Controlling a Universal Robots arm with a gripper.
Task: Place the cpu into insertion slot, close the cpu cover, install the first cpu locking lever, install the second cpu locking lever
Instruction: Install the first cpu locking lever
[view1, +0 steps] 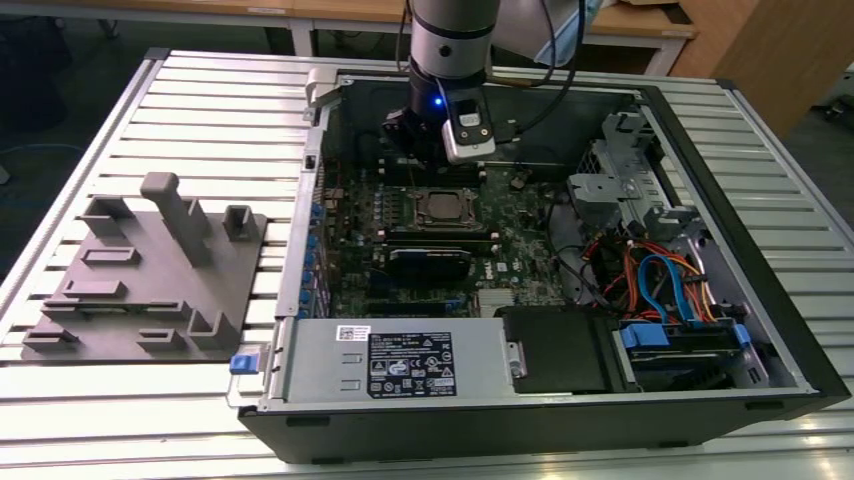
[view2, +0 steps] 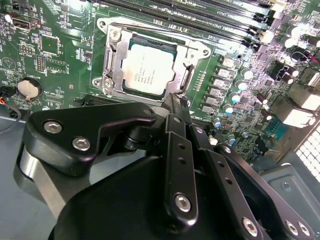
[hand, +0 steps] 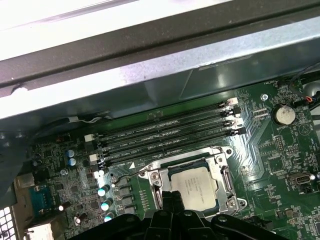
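The cpu (view2: 150, 70), a small square chip with a silvery top, lies in the insertion slot (view2: 106, 82) on the green board. The cpu cover (view2: 116, 55), a thin silvery frame, lies flat around the chip. In the first wrist view the cpu (hand: 195, 186) and cover (hand: 227, 182) sit just beyond my black fingers, and a thin wire lever (hand: 127, 175) runs along the socket's edge. My gripper (view2: 174, 100) hovers close beside the socket, shut with nothing in it. From the exterior view the gripper (view1: 430, 165) hangs just behind the cpu (view1: 438, 207) inside the open case.
Long black memory slots (hand: 165, 135) lie beside the socket, with the case wall (hand: 150, 75) behind them. A coin battery (view2: 29, 88) and capacitors (view2: 227, 95) stand nearby. A grey fixture plate (view1: 147, 270) is at the exterior view's left. The power supply (view1: 387, 365) and cabled drive cage (view1: 667, 290) are at the case's front.
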